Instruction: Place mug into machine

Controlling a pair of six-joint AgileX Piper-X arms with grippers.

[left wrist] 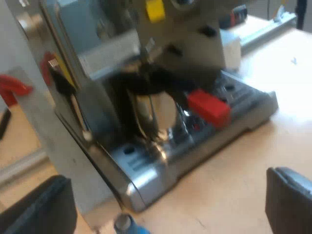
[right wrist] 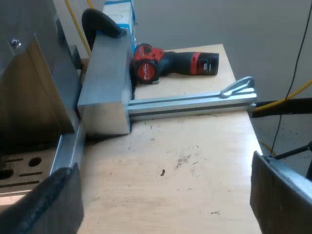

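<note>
Nearest: holding nothing in the left gripper (left wrist: 163,200), with fingers spread wide over bare table (left wrist: 234,165) just short of the espresso machine (left wrist: 97,73). Close by, can make out the top of a blue tamper (left wrist: 127,225), parked on the table clear of the machine's front, presumably to keep the tray free. Beyond that, on the drip tray (left wrist: 146,175), can see a shiny metal vessel, most likely the mug (left wrist: 155,114), upright beneath the holder (left wrist: 207,106) locked into the machine's front, red end jutting out just beside the mug; too blurred to swear to the mug's outline. Set there, at a guess, to catch coffee straight from the holder; suggests the placing done, or nearly so. Likewise holding nothing in the right gripper (right wrist: 165,200): fingers wide apart above open wood beside the tray's slotted edge, apparently kept back to leave the machine's front free. Farther off, a metal block (right wrist: 105,92) butted against an aluminium rail (right wrist: 190,105), probably a fixture to keep the machine in place. Farthest, a red and black drill (right wrist: 175,66) lying flat on the table, well apart from the work and of no use to it.
</note>
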